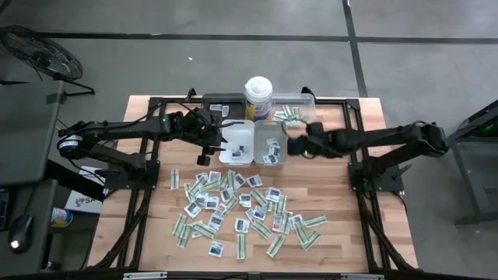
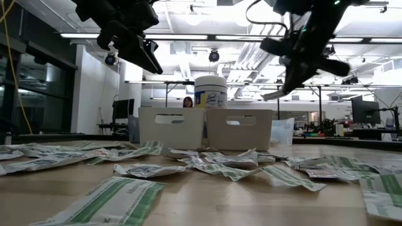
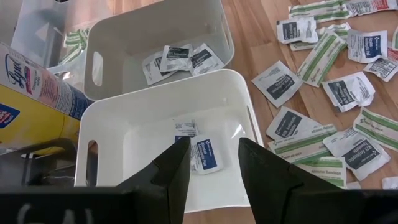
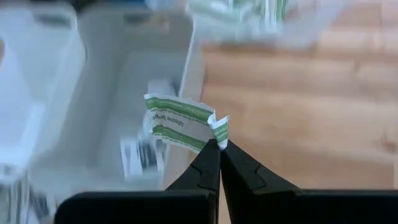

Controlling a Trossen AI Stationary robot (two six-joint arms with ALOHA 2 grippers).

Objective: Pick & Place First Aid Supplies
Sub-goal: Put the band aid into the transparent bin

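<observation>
Dozens of first aid supplies [image 1: 241, 210], white sachets and green-and-white strips, lie scattered on the wooden table's near half. Two white trays stand side by side at the middle. My left gripper [image 3: 214, 146] hovers open above the left tray [image 3: 124, 124], which holds two sachets [image 3: 205, 154]. My right gripper [image 4: 219, 144] is shut on a green-and-white strip [image 4: 180, 121], up in the air at the right tray's [image 1: 270, 161] right edge. That tray holds a few sachets [image 3: 183, 59]. My right gripper pinches the strip by one end [image 4: 221, 127] between its two fingertips, coming from the table's right and slanting down. The strip sticks out past the fingertips, lifted clear above the tray's edge and the table.
A tall white canister [image 1: 258, 97] stands behind the two white trays. A dark tray [image 1: 220, 103] sits to its left, and a clear tray [image 1: 294, 115] holding green strips to its right. The wood right of the trays is bare.
</observation>
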